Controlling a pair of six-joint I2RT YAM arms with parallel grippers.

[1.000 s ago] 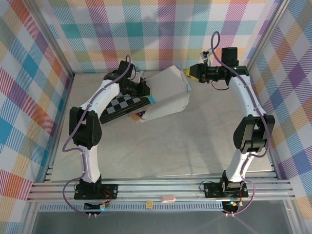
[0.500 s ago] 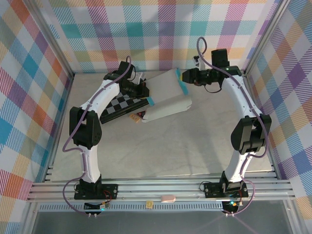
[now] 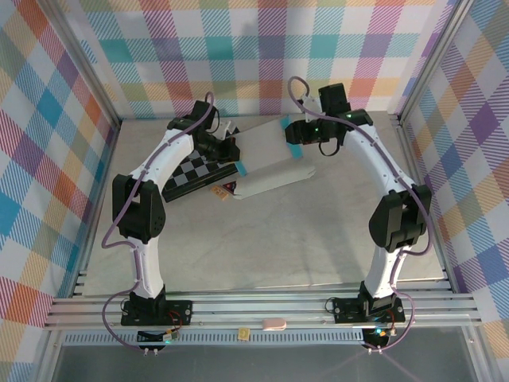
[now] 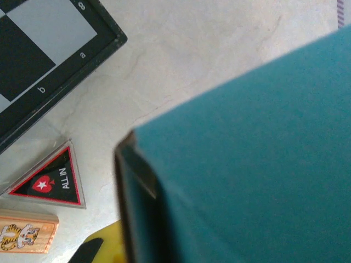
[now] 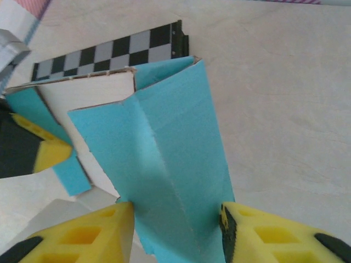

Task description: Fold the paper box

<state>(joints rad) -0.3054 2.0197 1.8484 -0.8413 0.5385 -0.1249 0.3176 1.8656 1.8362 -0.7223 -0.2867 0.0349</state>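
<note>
The paper box (image 3: 270, 159) lies at the back of the table, its white inner side up and partly on the chessboard. My left gripper (image 3: 238, 161) is shut on its near-left edge; in the left wrist view the teal cardboard (image 4: 247, 159) looms close beside one yellow finger (image 4: 108, 245). My right gripper (image 3: 295, 137) is at the box's right end. In the right wrist view a creased teal flap (image 5: 159, 148) spans the gap between my right gripper's (image 5: 175, 211) spread fingers, over the white panel (image 5: 88, 98). The jaws stand apart, not clamped.
A black-and-grey chessboard (image 3: 195, 171) lies under the left arm, its corner seen in the left wrist view (image 4: 38, 49). A small dark triangular piece (image 4: 49, 183) and a wooden tile (image 4: 24, 233) lie next to it. Checkered walls enclose the table on three sides.
My right gripper has moved left and swung the teal flap over the white panel. The box's raised right side has come down flatter. The left arm has stayed put.
</note>
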